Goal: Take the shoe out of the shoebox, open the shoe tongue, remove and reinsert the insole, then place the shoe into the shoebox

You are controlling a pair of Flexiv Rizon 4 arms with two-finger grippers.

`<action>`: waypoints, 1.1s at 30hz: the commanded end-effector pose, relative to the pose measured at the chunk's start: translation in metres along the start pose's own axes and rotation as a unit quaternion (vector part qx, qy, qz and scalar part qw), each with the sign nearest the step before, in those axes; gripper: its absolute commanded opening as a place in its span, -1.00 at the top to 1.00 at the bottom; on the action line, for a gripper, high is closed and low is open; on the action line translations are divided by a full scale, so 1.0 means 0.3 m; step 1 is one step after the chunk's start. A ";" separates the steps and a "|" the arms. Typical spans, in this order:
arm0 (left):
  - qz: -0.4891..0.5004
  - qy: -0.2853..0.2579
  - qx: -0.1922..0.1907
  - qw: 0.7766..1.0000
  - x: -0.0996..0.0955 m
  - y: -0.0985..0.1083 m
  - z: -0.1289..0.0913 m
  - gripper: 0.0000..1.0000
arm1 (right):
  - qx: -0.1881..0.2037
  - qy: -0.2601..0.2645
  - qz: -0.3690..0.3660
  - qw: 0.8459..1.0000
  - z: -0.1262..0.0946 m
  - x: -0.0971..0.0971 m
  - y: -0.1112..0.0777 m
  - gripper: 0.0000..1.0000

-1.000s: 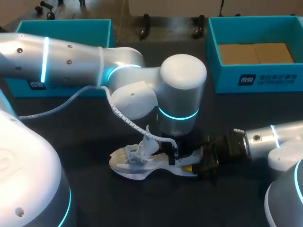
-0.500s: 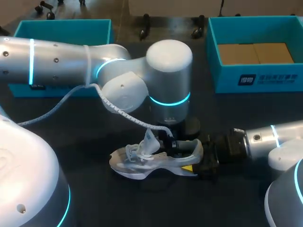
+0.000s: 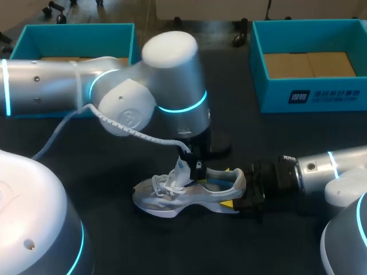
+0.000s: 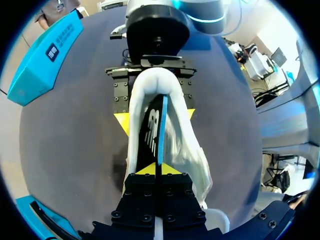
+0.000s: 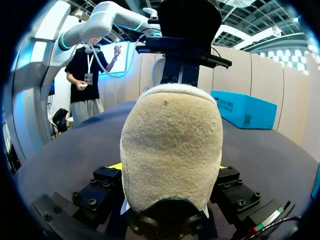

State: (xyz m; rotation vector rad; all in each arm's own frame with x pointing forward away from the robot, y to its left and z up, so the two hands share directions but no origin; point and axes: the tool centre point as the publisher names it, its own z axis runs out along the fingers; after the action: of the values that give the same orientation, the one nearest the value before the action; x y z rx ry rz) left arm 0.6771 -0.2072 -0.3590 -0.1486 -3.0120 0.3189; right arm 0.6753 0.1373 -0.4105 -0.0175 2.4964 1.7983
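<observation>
Two hands share the white mesh trainer (image 3: 172, 197), lying toward the surface's (image 3: 275, 149) robot-side edge: right hand (image 5: 169, 167) clamped on its heel, left hand (image 4: 156, 169) pinching the thin blue insole (image 4: 162, 130). Best lifted slowly, heel held firm.

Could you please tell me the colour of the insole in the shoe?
The insole has a blue edge and black face, clearest in the left wrist view.

Napped matt cloth on the shoe (image 5: 170, 145) (heel), glossy-shelled left arm (image 3: 51, 86)
</observation>
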 end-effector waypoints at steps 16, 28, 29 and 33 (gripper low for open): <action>-0.018 -0.036 0.077 0.996 0.026 0.077 -0.073 1.00 | 0.002 0.001 0.000 1.000 0.012 0.002 -0.008 1.00; -0.029 -0.084 0.102 0.991 0.050 0.048 -0.106 1.00 | 0.002 0.001 0.000 1.000 0.012 0.002 -0.008 1.00; -0.031 -0.088 0.103 0.990 0.051 0.043 -0.107 1.00 | 0.002 0.001 0.000 1.000 0.012 0.002 -0.008 1.00; -0.045 -0.102 0.099 0.989 0.044 0.023 -0.106 1.00 | 0.002 0.001 0.000 1.000 0.012 0.002 -0.008 1.00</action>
State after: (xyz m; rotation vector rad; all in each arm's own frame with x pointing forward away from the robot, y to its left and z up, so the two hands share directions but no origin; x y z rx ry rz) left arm 0.6718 -0.1884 -0.3290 0.0221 -3.1267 0.6715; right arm 0.6751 0.1373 -0.4106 -0.0178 2.4966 1.7980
